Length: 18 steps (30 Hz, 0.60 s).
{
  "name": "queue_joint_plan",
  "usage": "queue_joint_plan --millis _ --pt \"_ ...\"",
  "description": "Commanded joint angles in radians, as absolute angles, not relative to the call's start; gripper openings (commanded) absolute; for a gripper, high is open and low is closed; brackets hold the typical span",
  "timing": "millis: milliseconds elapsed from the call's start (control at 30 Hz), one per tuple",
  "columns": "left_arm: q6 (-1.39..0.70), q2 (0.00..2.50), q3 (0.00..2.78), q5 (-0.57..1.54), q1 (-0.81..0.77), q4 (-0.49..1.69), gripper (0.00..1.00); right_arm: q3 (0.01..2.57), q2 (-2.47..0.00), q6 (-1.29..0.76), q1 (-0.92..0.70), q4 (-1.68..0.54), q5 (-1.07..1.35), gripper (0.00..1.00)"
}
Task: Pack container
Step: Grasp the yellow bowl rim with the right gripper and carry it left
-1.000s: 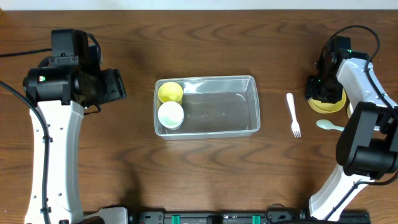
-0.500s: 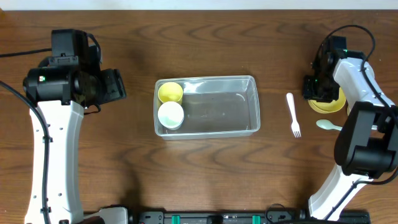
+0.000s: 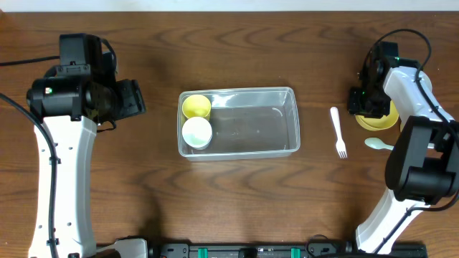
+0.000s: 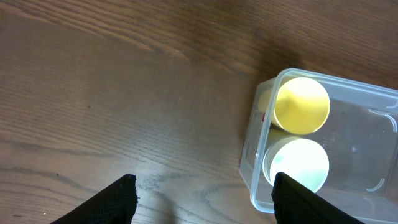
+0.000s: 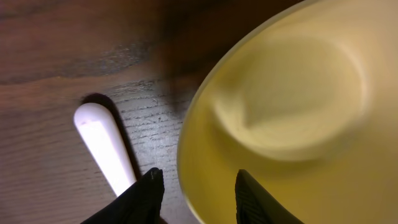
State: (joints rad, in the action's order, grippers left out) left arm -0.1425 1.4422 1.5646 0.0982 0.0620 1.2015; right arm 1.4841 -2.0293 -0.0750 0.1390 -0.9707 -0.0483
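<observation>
The clear plastic container (image 3: 239, 92) sits at the table's middle. A yellow cup (image 3: 196, 106) and a white cup (image 3: 196, 132) stand in its left end; both cups (image 4: 301, 104) (image 4: 297, 165) and the container (image 4: 254, 149) show in the left wrist view. My left gripper (image 3: 136, 98) is open and empty, hovering left of the container (image 4: 202, 199). My right gripper (image 3: 367, 102) is open at the left edge of a yellow bowl (image 3: 385, 122). In the right wrist view its fingers (image 5: 196, 186) straddle the bowl's rim (image 5: 292, 112).
A white fork (image 3: 338, 132) lies right of the container; its handle end (image 5: 106, 146) is just left of the right gripper. A pale spoon (image 3: 379, 144) lies below the yellow bowl. The table is dark wood.
My right gripper has shifted slightly left at the yellow bowl's edge. The left arm and the container have not moved.
</observation>
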Motion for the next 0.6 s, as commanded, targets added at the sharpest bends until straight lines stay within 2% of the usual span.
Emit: queue_joint_plan --millis 0,200,467,567 --pt "-0.152 1.446 1.556 0.097 0.066 1.211 0.70 1.475 -2.080 -0.069 0.131 -0.976 -0.048 0.39" --pt "-0.152 1.446 1.556 0.097 0.066 1.211 0.70 1.476 -2.080 -0.070 0.131 -0.970 -0.049 0.36" --pt "-0.152 1.446 1.556 0.097 0.066 1.211 0.70 1.477 -2.080 -0.070 0.131 -0.968 -0.048 0.01" --pt "-0.152 1.446 1.556 0.097 0.066 1.211 0.70 1.478 -2.079 -0.073 0.130 -0.970 -0.047 0.01"
